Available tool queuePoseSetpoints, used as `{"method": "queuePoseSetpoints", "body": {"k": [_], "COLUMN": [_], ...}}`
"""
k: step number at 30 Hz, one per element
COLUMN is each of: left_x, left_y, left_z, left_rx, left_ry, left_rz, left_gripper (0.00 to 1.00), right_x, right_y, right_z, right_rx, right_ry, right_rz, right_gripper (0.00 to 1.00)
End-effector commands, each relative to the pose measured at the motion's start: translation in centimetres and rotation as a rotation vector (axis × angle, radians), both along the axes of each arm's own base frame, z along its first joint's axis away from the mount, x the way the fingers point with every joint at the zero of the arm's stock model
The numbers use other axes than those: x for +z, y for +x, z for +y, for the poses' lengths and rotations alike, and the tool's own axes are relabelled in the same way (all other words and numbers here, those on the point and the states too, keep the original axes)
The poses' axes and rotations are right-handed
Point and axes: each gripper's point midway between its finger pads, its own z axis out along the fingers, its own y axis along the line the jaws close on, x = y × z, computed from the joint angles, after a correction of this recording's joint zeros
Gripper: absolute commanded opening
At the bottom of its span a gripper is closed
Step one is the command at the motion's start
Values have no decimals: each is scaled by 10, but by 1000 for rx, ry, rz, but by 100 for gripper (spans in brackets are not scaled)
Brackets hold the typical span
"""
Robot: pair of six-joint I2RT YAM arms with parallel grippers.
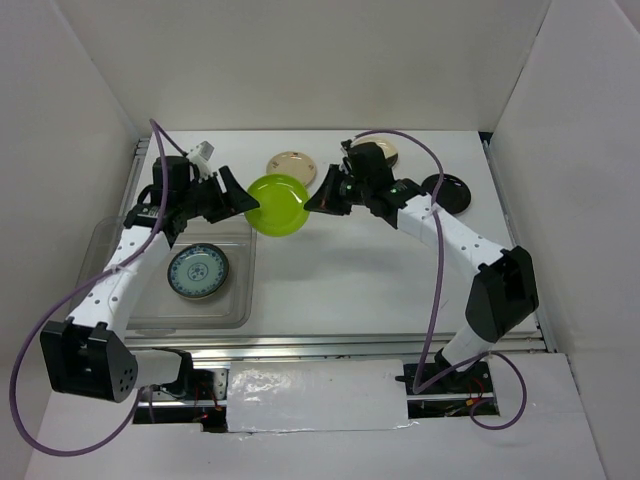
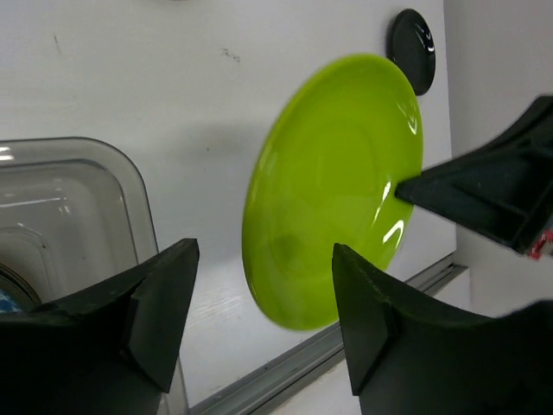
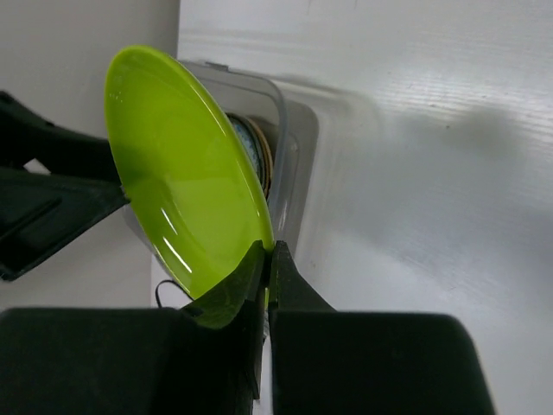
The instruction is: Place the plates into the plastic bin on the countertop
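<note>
The lime green plate [image 1: 277,204] hangs tilted above the countertop [image 1: 360,280], between both grippers. My right gripper [image 1: 318,198] is shut on its right rim, which the right wrist view [image 3: 268,255] shows pinched between the fingers under the plate [image 3: 181,164]. My left gripper [image 1: 235,195] is open at the plate's left edge. In the left wrist view [image 2: 263,285] the plate [image 2: 333,186] stands just beyond its spread fingers. The clear plastic bin [image 1: 248,280] at the left holds a blue-grey patterned plate [image 1: 197,271].
A cream plate [image 1: 291,164] lies at the back centre. A brownish plate [image 1: 388,152] is partly hidden behind the right arm. A glossy black plate [image 1: 447,190] lies at the back right. White walls enclose the countertop, and metal rails run along its edges.
</note>
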Motion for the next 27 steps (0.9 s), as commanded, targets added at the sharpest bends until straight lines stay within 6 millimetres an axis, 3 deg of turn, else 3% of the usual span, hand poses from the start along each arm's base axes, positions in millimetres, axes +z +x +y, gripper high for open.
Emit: {"method": "queuePoseSetpoints", "body": {"k": [1, 3, 5, 6, 8, 9, 10, 11, 12, 13, 14, 15, 16, 17, 18, 19, 20, 23, 27], "left_x": [12, 16, 19, 23, 21, 23, 23, 10, 17, 13, -5, -9, -17, -41, -39, -47, -62, -86, -100], "left_y": [9, 10, 12, 14, 14, 13, 13, 11, 4, -4, -15, -37, -49, -64, -78, -86, -98, -113, -109], "left_z": [2, 2, 3, 5, 11, 16, 26, 43, 62, 79, 96, 132, 143, 153, 164, 170, 174, 187, 191], "left_rx": [1, 5, 14, 20, 44, 71, 119, 213, 329, 432, 534, 730, 801, 857, 931, 972, 999, 1077, 1064], "left_ry": [8, -2, 1, 1, 11, 7, 6, 39, 21, 28, 45, 48, 46, 56, 21, 23, 23, 10, 6], "left_rz": [-48, -61, -69, -76, -58, -53, -44, -4, 2, 27, 84, 119, 139, 190, 171, 179, 188, 220, 246], "left_gripper": [69, 62, 48, 28, 1, 0, 0, 0, 0, 0, 0, 0, 0, 0, 0, 0, 0, 0, 0], "right_x": [50, 51, 50, 54, 56, 56, 53, 51, 42, 42, 24, 20, 25, 4, 5, 9, 0, -1, 4], "right_y": [-17, -25, -34, -38, -42, -44, -42, -38, -36, -31, -31, -23, -25, -29, -25, -29, -34, -41, -51], "right_z": [16, 25, 32, 37, 40, 41, 40, 36, 30, 20, 9, -4, -15, -25, -35, -41, -46, -58, -67], "right_rx": [92, 150, 189, 221, 247, 258, 260, 243, 224, 178, 143, 98, 69, 54, 32, 26, 26, 19, 37], "right_ry": [121, 152, 178, 204, 228, 229, 217, 205, 179, 159, 134, 135, 147, 133, 142, 146, 139, 136, 146], "right_rz": [-112, -107, -99, -107, -104, -103, -103, -98, -80, -94, -65, -77, -95, -63, -82, -96, -81, -94, -119], "right_gripper": [0, 0, 0, 0, 0, 5, 25, 56, 99, 100, 100, 100, 100, 100, 100, 100, 100, 100, 100]}}
